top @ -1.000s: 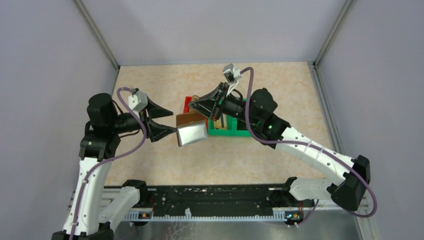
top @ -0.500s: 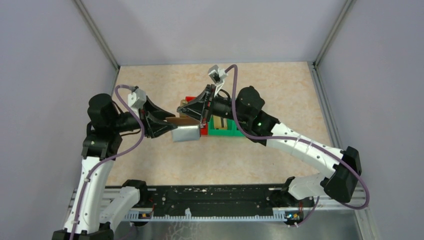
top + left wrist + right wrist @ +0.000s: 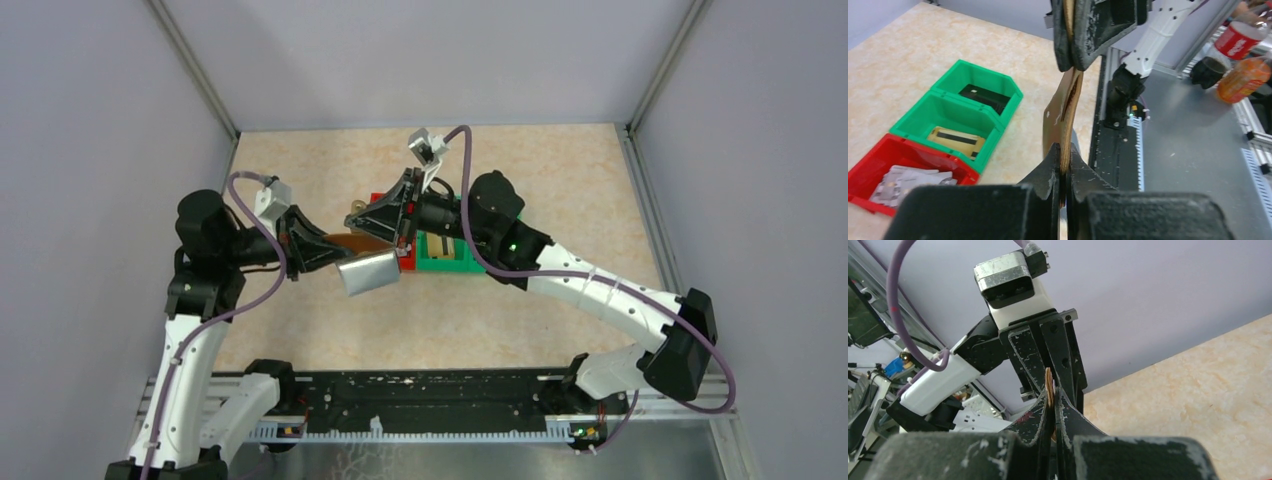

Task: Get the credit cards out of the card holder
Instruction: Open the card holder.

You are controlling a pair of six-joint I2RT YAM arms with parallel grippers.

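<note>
**Card holder (image 3: 366, 268) now being pinched at both ends**

From above, the card holder is being held in the air just left of the green bins (image 3: 452, 264), with its brown cover uppermost and its pale flap hanging toward the near side. The left gripper (image 3: 337, 254), gaping a second ago, is now being pressed shut on the holder's left edge. The right gripper (image 3: 358, 221), carried further left of the green bins than before, is being kept clamped on the far edge. A two-armed grip is thus being set up, judged to be the handing over of the holder to the left gripper so that a card can be drawn out.

In the left wrist view, the left gripper (image 3: 1063, 156) is being shown almost closed, with only the thin brown edge of the card holder (image 3: 1064, 112) between its fingers. The holder is being stretched upward to the right gripper (image 3: 1071, 62). In the green bins (image 3: 998, 114), a gold card (image 3: 955, 140) is lying in the compartment next to the red bin (image 3: 868, 160). A dark card (image 3: 982, 98) is lying in the other compartment, so part of the task is judged done. Paper scraps (image 3: 910, 179) are lying in the red bin.

In the right wrist view, the right gripper (image 3: 1050, 402) is being shown narrow, nipping a brown sliver of the card holder (image 3: 1049, 384), with the left gripper (image 3: 1048, 367) directly opposite. The green bins are not being shown here. Whether any cards are remaining in the pockets cannot be told.
</note>
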